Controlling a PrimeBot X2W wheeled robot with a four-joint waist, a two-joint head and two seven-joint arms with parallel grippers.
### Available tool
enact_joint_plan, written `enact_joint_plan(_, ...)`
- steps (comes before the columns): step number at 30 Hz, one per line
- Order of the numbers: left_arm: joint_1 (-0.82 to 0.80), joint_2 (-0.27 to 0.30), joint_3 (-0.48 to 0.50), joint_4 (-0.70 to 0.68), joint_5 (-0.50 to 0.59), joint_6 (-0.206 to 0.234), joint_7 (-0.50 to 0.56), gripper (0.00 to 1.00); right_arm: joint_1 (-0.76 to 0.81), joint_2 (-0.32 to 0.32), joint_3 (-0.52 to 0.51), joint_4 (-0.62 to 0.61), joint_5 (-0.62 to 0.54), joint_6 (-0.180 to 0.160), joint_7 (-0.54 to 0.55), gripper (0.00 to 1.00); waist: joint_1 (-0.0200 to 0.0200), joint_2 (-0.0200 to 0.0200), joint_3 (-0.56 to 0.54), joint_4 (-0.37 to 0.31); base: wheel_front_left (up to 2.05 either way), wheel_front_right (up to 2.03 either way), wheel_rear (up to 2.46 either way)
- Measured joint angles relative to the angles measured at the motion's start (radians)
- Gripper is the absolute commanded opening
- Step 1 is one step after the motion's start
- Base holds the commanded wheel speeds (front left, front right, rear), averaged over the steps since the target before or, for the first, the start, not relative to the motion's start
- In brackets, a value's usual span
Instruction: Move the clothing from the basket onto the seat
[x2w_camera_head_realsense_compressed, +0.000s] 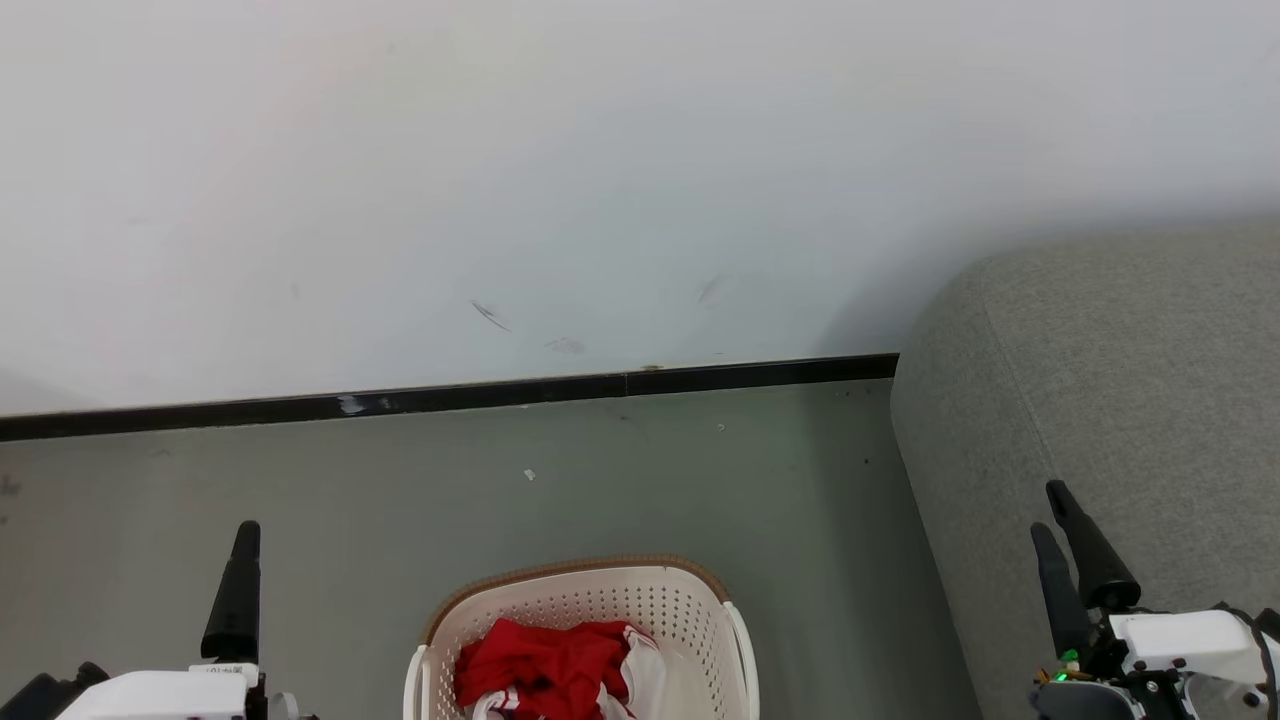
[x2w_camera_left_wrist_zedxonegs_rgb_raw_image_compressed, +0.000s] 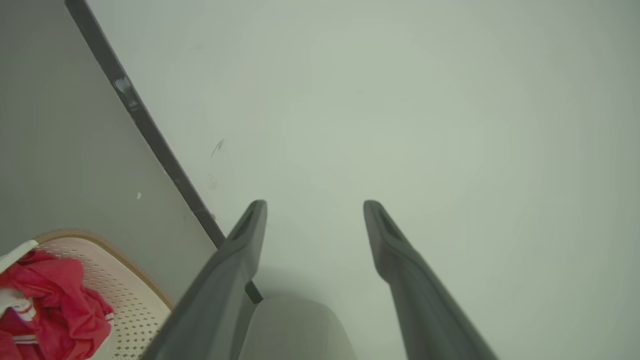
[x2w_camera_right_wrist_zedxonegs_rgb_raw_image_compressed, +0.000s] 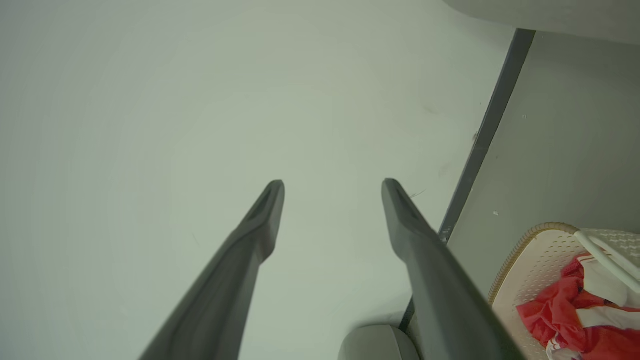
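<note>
Clothing (x2w_camera_head_realsense_compressed: 545, 665), red with white panels, lay heaped inside the basket (x2w_camera_head_realsense_compressed: 600, 598) on the floor at near centre; none was on the seat (x2w_camera_head_realsense_compressed: 1120, 400) at the right, whose visible part carried nothing. Left hand (x2w_camera_left_wrist_zedxonegs_rgb_raw_image_compressed: 315, 206) and right hand (x2w_camera_head_realsense_compressed: 1047, 508) both stood wide and held nothing, one to each side of the basket and apart from it. Judged state: task not begun, every garment left to lift out and carry right.

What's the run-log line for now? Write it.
clothing: in basket | basket: on floor, left of seat | left gripper: open, empty | right gripper: open, empty
</note>
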Motion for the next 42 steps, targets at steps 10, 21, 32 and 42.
enact_joint_plan(10,-0.004,0.033,-0.026,-0.03,0.102,-0.008,-0.045,1.0,-0.019,-0.038,0.014,-0.038,-0.155,0.0,-0.034,1.0,-0.0007,0.0,0.0,0.001,0.0,0.0,0.0)
enact_joint_plan(21,-0.004,0.086,-0.05,-0.04,0.266,-0.012,-0.091,1.0,-0.02,-0.071,0.029,-0.056,-0.397,0.0,-0.066,1.0,-0.0058,0.0,0.008,0.0,0.0,0.0,0.0)
enact_joint_plan(32,-0.007,0.115,-0.08,-0.049,0.442,-0.017,-0.132,1.0,-0.04,-0.076,0.034,-0.089,-0.634,0.001,-0.092,1.0,-0.0075,0.0,0.014,-0.002,0.0,0.0,0.0)
enact_joint_plan(42,-0.012,0.126,-0.082,-0.054,0.615,-0.016,-0.168,1.0,-0.04,-0.08,0.032,-0.097,-0.87,0.001,-0.114,1.0,-0.0079,0.0,0.016,0.0,0.0,0.0,0.0)
